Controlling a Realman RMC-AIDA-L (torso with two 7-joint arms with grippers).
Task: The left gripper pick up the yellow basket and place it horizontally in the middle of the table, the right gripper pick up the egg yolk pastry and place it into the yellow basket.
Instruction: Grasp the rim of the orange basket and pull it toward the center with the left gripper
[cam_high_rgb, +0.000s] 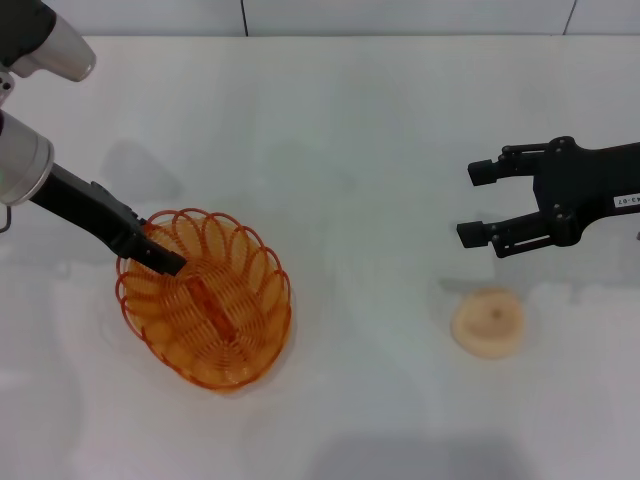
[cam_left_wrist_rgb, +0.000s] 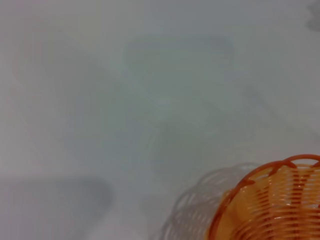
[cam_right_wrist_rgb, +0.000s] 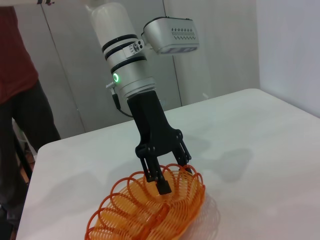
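A: White and smooth, the table (cam_high_rgb: 360, 140) fills nearly the whole head view. What sits on it?

B: Taking the yellow basket (cam_high_rgb: 205, 300) as the landmark: it lies on the table's left part, an oval of orange-yellow wire with a looped rim, its long axis running diagonally and not level across the view. The left wrist view catches only a curve of its rim and its shadow on the tabletop.

A: And the left gripper (cam_high_rgb: 165, 258)?

B: It comes in from the basket's far-left side on a black arm below a white-grey joint with a green ring light. Its fingers are at the basket's far-left rim. In the right wrist view one finger reaches down inside the rim loops and another sits at the outside of them, so the jaws stand wide apart astride the wire; whether they actually press it I cannot tell.

A: The right gripper (cam_high_rgb: 480, 203)?

B: Well to the right of the basket, above the table, jaws wide apart and holding nothing, its prongs pointing back toward the basket.

A: The egg yolk pastry (cam_high_rgb: 487, 322)?

B: Far right of the basket, on the table, nearer the camera than the right gripper's prongs and outside the gap between them.
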